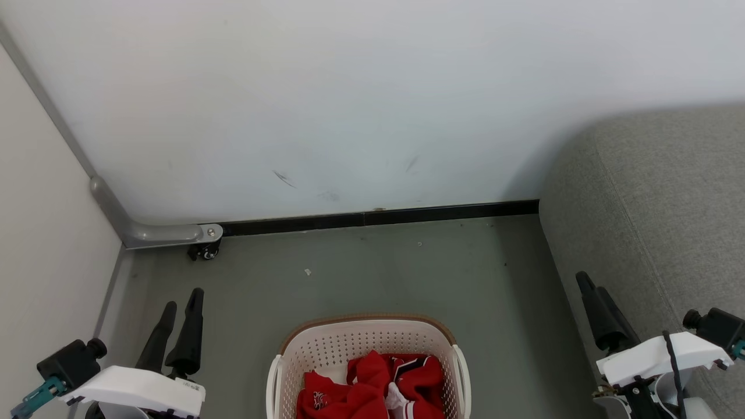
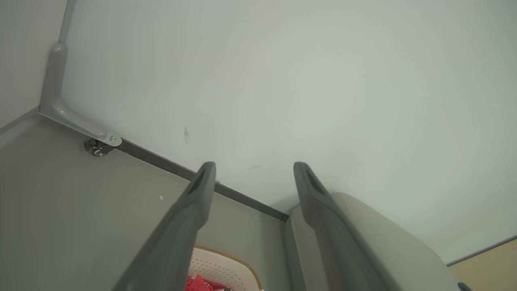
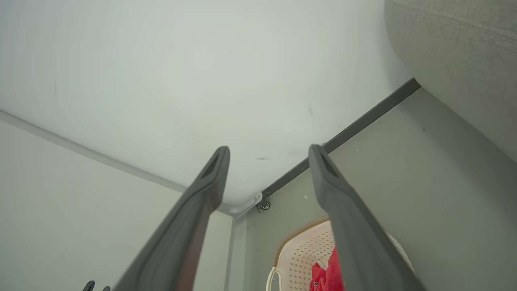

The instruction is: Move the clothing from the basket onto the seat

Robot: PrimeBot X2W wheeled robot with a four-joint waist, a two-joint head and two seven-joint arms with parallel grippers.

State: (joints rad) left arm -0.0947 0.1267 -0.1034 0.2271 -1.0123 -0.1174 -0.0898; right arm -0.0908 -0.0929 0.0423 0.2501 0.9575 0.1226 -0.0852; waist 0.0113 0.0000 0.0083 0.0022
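Red clothing (image 1: 372,389) with white trim lies bunched in the cream perforated basket (image 1: 332,346), which stands on the floor at the bottom centre of the head view. The grey fabric seat (image 1: 657,203) rises at the right. My left gripper (image 1: 181,305) hovers open left of the basket, holding nothing. My right gripper (image 1: 589,288) is right of the basket, against the seat's edge, and also holds nothing. The left wrist view looks past open fingers (image 2: 198,194) at the basket (image 2: 226,266) and seat (image 2: 375,242). The right wrist view shows open fingers (image 3: 214,173) above the basket (image 3: 303,250) and clothing (image 3: 329,275).
A white wall (image 1: 349,105) with a dark baseboard (image 1: 378,216) closes the far side. A grey panel frame with a small caster (image 1: 205,250) stands at the left corner. Bare grey floor (image 1: 378,273) lies between the basket and the wall.
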